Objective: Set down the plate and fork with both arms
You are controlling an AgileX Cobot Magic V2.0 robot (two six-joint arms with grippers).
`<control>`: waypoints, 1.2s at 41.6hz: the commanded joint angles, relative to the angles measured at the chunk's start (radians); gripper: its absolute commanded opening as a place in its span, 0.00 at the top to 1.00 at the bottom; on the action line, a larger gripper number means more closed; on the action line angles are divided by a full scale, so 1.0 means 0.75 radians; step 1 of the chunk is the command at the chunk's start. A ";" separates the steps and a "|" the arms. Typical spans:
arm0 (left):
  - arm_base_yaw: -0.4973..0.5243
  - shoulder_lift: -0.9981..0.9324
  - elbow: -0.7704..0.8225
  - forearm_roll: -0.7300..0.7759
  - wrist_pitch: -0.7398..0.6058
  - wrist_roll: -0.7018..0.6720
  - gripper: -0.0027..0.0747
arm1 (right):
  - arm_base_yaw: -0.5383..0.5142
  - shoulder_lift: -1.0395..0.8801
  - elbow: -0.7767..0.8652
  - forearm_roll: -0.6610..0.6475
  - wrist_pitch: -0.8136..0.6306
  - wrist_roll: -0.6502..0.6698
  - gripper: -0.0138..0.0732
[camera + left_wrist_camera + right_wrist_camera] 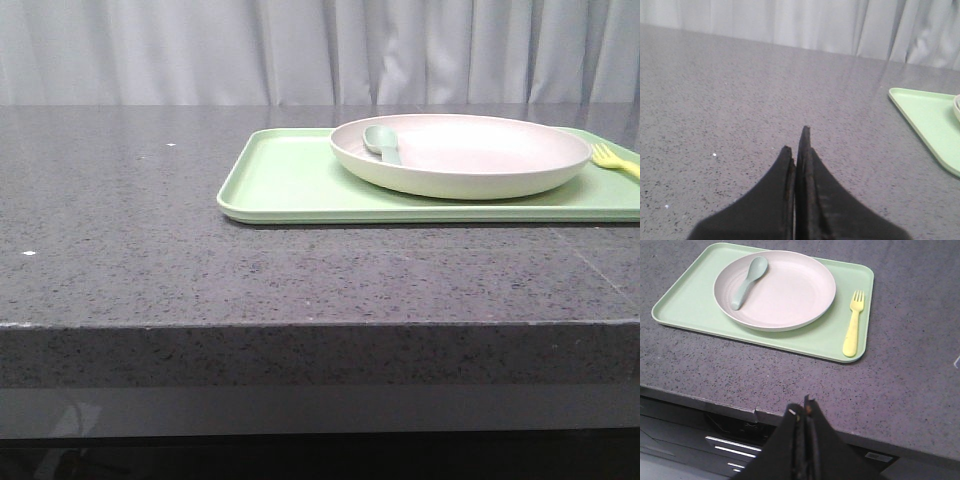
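The cream plate [460,155] sits on a light-green tray [290,185] at the table's right, seen also in the right wrist view [775,290]. The pale-yellow fork [615,158] lies on the tray right of the plate [853,325]. A grey-green spoon [382,143] rests in the plate. My left gripper [796,142] is shut and empty over bare table, left of the tray's corner [930,115]. My right gripper [802,407] is shut and empty, back over the table's front edge, well short of the tray. Neither gripper shows in the front view.
The dark speckled stone table [120,230] stretches left of the tray. Its front edge [715,402] drops to a dark cabinet with drawers. A pale curtain [300,50] hangs behind the table.
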 commanded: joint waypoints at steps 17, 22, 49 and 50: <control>0.035 -0.185 0.253 0.003 -0.402 0.020 0.99 | 0.002 0.016 -0.025 -0.006 -0.095 -0.011 0.92; 0.032 -0.185 0.253 0.003 -0.402 0.020 0.99 | 0.002 0.016 -0.025 -0.006 -0.095 -0.011 0.92; 0.032 -0.185 0.253 0.003 -0.402 0.020 0.99 | 0.002 0.016 -0.025 -0.006 -0.095 -0.011 0.92; 0.032 -0.185 0.253 0.003 -0.402 0.020 0.99 | 0.002 0.016 -0.025 -0.006 -0.095 -0.011 0.92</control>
